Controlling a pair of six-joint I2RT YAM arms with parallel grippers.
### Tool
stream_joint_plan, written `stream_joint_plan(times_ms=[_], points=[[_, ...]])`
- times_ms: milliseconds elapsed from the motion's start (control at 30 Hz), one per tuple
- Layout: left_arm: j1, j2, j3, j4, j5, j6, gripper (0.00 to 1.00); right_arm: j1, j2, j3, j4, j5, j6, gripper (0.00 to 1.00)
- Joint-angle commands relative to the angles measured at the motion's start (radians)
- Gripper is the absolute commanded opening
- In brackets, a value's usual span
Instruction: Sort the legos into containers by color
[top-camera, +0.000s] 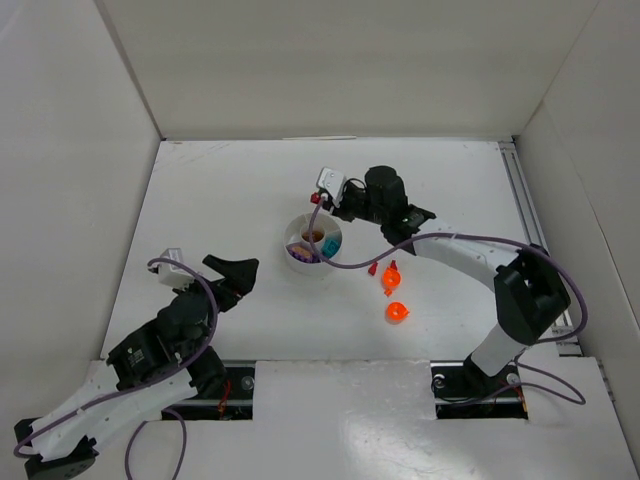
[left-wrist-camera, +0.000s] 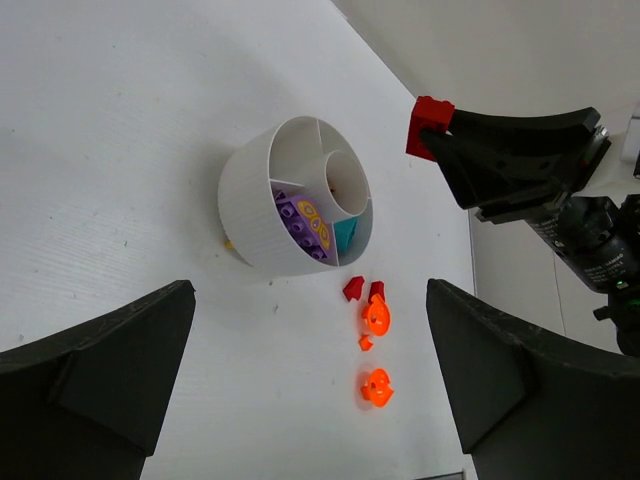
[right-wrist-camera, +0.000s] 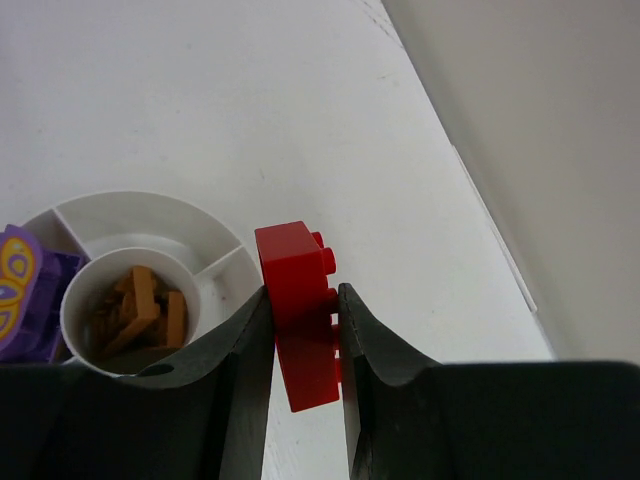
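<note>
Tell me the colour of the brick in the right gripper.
Red. The brick shows best in the right wrist view.

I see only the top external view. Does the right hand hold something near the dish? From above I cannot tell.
Observer: Yes. In the right wrist view the right hand is shut on a red brick.
Operator: Is one wedge empty for it?
Observer: Yes, the wedge beyond the central cup in that view shows only bare white.
Operator: And the left hand?
Observer: The left hand is open and holds nothing; the dish lies ahead of it.
</note>
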Motion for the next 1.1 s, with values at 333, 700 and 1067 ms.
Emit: stream_joint_plan(times_ms=[333, 700, 1067], points=[[-0.003, -0.065, -0.029, -0.018, -0.046, -0.052, 1.00, -0.022, 0.076, -0.066, 0.293, -0.069, 0.217, 0.05], [-0.003, -0.045, -0.029, -0.027, -0.046, -0.052, 1.00, -0.022, 0.045, -0.164, 0.323, 0.012, 0.263, 0.15], [-0.003, -0.027, -0.009, -0.036, -0.036, -0.052, 1.00, -0.022, 0.005, -0.219, 0.387, -0.032, 0.303, 0.47]])
